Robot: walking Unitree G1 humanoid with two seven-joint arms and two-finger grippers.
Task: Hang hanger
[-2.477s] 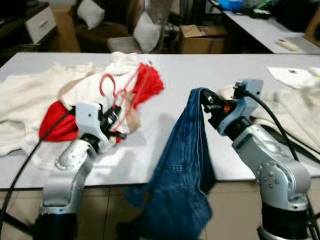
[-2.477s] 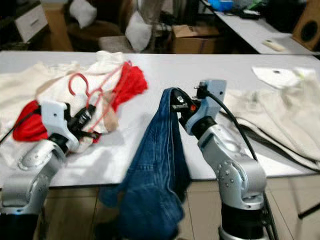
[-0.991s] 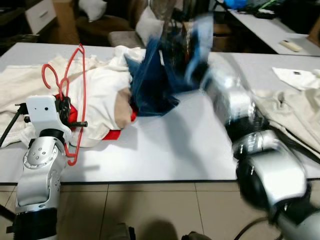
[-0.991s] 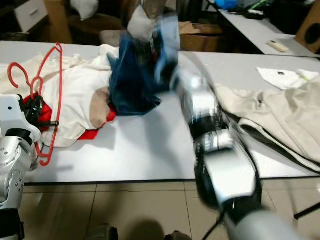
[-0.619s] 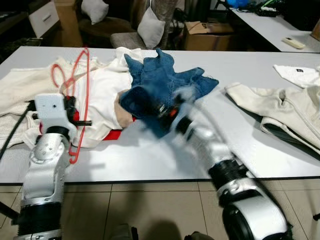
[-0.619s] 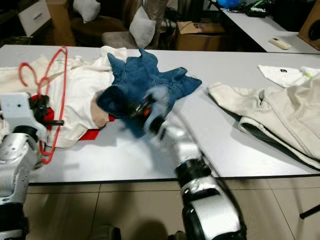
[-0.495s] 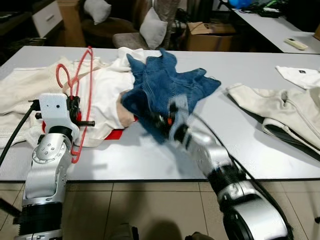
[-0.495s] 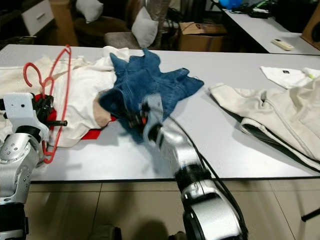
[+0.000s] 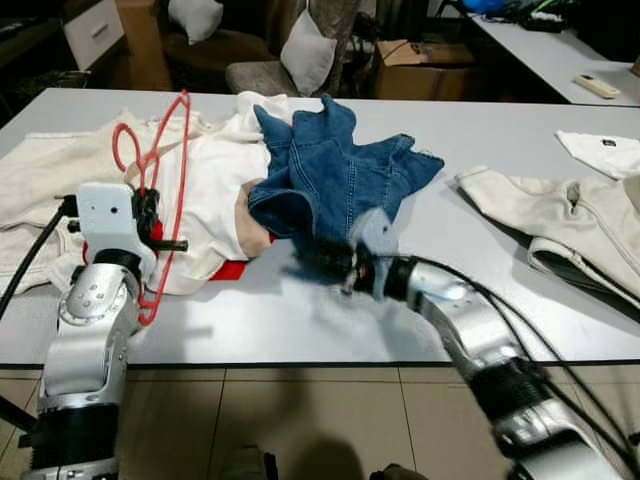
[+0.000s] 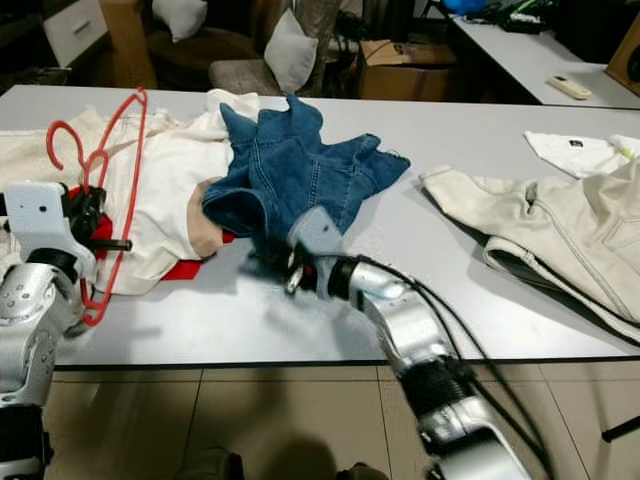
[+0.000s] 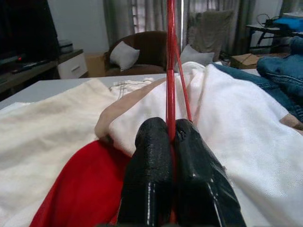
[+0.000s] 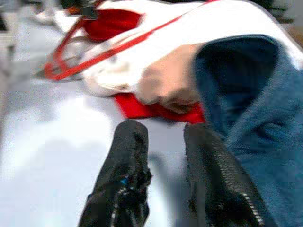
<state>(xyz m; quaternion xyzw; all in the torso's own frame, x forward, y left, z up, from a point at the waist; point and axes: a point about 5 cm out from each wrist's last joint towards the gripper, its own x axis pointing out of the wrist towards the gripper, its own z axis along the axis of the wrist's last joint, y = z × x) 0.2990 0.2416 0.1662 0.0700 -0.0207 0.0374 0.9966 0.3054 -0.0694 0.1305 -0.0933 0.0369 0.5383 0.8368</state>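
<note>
A thin red wire hanger stands upright over a heap of white clothes at the table's left. My left gripper is shut on its wire, and the two fingers pinch it between them. A crumpled pair of blue jeans lies on the grey table near the middle. My right gripper rests low at the jeans' near edge, open, with bare table showing between its fingers and the denim beside one of them.
A red garment peeks out under the white clothes. A cream jacket lies at the table's right, and a small white cloth beyond it. Chairs with cushions, a cardboard box and a second table stand behind.
The right gripper carried the jeans from over the front edge up onto the table, let go and drew back to their near edge. The left gripper raised the hanger upright.
</note>
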